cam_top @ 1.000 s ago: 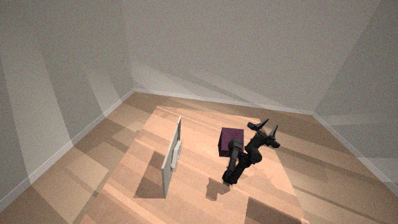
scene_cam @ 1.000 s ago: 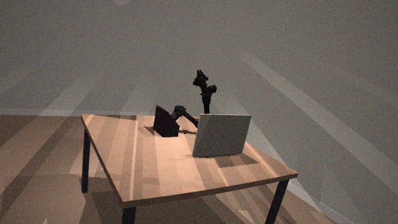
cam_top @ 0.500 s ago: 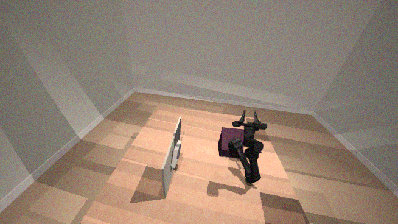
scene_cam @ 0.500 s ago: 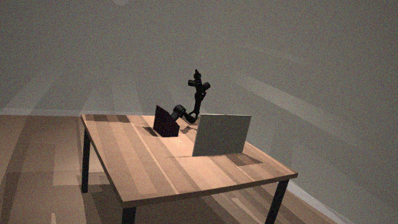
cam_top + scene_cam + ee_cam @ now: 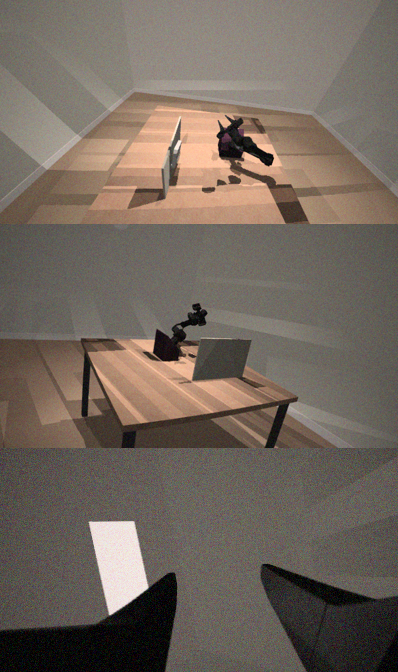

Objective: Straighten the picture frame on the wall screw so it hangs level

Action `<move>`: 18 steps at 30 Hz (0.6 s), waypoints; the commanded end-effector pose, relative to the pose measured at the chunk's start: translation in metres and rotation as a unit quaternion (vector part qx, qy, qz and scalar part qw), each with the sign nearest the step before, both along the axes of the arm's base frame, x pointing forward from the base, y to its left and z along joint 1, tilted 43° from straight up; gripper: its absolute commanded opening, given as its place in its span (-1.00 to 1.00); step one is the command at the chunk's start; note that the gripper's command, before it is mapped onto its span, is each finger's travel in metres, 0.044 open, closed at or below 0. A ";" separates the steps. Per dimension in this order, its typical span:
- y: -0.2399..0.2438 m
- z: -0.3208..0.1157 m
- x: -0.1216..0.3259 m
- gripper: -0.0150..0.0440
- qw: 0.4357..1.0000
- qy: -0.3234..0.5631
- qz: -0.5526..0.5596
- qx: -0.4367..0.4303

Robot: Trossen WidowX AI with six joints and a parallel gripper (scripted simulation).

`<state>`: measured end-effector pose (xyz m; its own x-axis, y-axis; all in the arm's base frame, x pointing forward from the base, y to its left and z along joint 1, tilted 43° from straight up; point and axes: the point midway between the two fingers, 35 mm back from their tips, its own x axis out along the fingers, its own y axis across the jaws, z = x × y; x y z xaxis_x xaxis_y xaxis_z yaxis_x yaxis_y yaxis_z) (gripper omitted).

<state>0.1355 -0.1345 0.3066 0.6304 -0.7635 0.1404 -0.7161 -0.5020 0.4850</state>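
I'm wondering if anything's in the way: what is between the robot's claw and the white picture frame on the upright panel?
Nothing solid shows between the gripper and the picture frame in the top view.

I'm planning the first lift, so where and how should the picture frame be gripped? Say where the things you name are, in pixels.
Probably by the outer edges of the picture frame point(image 5: 177, 147), coming from the arm's point(image 5: 255, 149) point(image 5: 179, 334) side, square to the upright panel point(image 5: 166, 173) point(image 5: 222, 359). The frame hangs on that face and stands out from it, offering edges to pinch. Whether the fingers can span it, I cannot tell.
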 end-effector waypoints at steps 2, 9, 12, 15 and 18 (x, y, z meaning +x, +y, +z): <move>0.035 -0.029 0.035 0.39 0.992 0.004 0.119 0.033; 0.094 -0.068 0.065 0.39 0.961 0.025 0.266 0.067; 0.122 -0.085 0.070 0.39 0.941 0.038 0.326 0.079; 0.144 -0.098 0.072 0.39 0.923 0.049 0.372 0.086; 0.146 -0.098 0.072 0.39 0.922 0.050 0.375 0.087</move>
<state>0.2080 0.0028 0.2117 0.9883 -0.1493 -0.0299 -0.1243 -0.9043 0.4084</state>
